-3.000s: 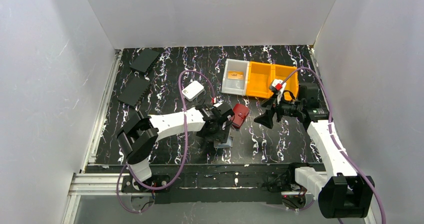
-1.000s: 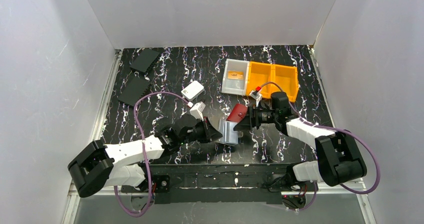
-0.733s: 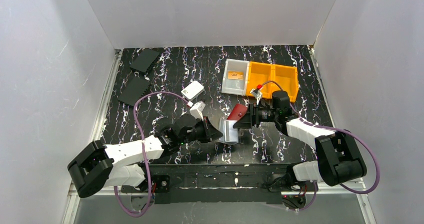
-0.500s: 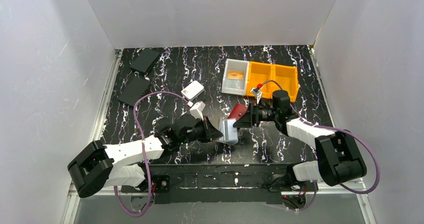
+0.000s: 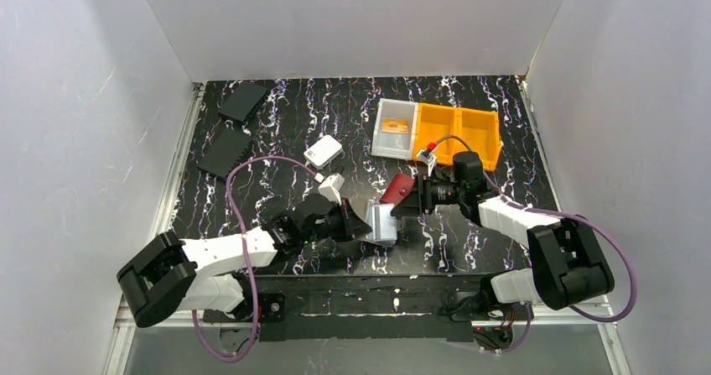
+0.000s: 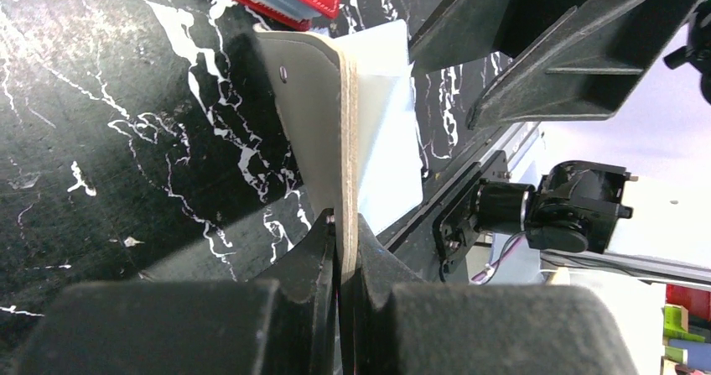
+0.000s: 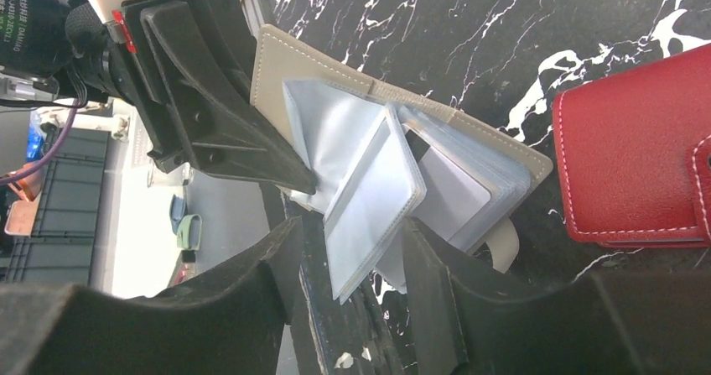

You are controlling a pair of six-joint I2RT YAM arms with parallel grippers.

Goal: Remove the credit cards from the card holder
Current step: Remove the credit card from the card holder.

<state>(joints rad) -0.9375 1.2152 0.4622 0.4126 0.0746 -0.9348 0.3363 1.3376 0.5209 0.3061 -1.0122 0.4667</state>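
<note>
Two grippers meet at the card holder (image 7: 277, 65), which stands spread open at the front middle of the tabletop (image 7: 469, 23), just beside a red wallet (image 7: 629, 165). We see the left gripper (image 6: 342, 224) clamped tight on its taupe cover. The right gripper (image 7: 348, 232) has its jaws partly open astride the clear plastic sleeves.

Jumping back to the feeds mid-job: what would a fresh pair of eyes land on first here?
The grey card holder, fanned open at front centre: the left hand pinches its cover, and the right hand straddles one of its clear sleeves, fingers apart. Next, the red wallet just behind it and the orange bins at the back right.
</note>
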